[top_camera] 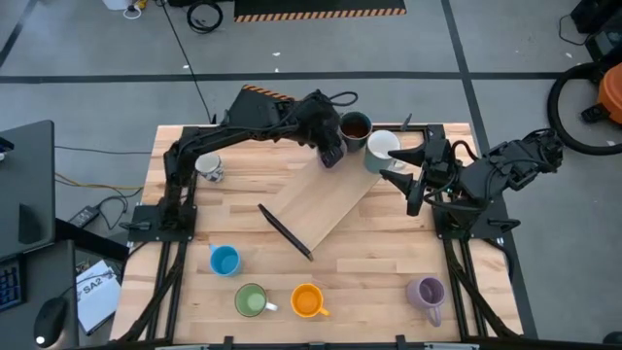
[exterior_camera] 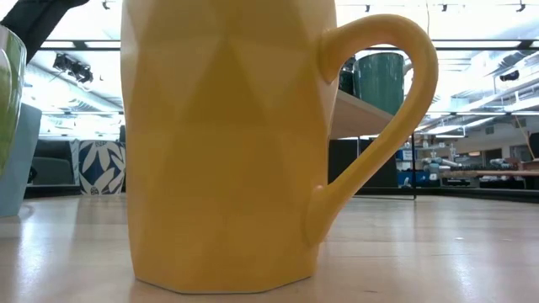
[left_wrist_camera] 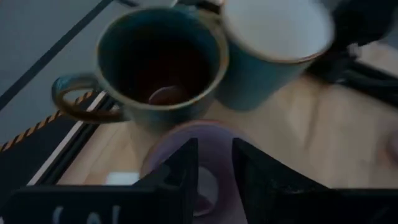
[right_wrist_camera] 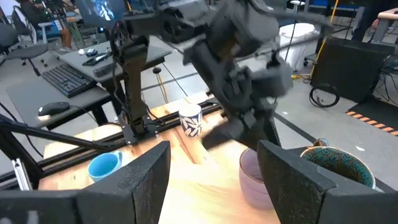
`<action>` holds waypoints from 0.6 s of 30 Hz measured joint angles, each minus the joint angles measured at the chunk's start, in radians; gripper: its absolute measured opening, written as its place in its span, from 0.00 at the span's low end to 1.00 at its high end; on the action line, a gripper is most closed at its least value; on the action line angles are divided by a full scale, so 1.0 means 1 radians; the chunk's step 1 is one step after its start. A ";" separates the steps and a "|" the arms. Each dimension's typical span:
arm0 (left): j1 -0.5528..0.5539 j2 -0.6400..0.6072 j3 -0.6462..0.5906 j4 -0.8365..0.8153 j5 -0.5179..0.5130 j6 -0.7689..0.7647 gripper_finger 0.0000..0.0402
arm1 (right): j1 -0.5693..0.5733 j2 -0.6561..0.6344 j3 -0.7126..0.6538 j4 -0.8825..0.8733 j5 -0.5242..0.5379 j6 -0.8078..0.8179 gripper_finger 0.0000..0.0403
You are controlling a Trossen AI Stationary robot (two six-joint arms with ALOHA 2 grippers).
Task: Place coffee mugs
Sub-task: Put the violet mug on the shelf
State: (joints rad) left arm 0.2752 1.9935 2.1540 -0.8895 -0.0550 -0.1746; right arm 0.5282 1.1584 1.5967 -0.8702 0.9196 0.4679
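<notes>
Wooden board (top_camera: 326, 204) is being used as the raised placing surface at mid-table; the dark mug (top_camera: 355, 126) and a white mug (top_camera: 382, 148) are standing at its far end. A lilac mug (left_wrist_camera: 202, 155) is standing on the board, let go by the left gripper (top_camera: 330, 154), touching the dark mug. Release has been made and the base is seated flat. The right gripper (top_camera: 413, 173) is being held open, empty, nearby.
</notes>
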 joint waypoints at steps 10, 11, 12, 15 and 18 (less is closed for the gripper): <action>-0.093 -0.087 0.001 -0.030 0.270 0.056 0.26 | -0.013 0.016 0.000 -0.306 -0.399 0.149 0.61; -0.103 -0.095 0.000 -0.041 0.271 0.061 0.26 | -0.012 0.026 0.000 -0.340 -0.435 0.169 0.61; -0.111 -0.103 0.000 -0.049 0.270 0.066 0.26 | -0.012 0.039 0.000 -0.368 -0.474 0.188 0.61; -0.119 -0.127 0.000 -0.057 0.264 0.074 0.26 | -0.004 0.085 0.000 -0.431 -0.595 0.235 0.61; -0.118 -0.148 0.000 -0.057 0.254 0.066 0.26 | 0.009 0.141 0.000 -0.454 -0.662 0.290 0.61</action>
State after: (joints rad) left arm 0.1576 1.8460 2.1544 -0.9462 0.1987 -0.1086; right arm 0.5372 1.2993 1.5967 -1.3244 0.2580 0.7581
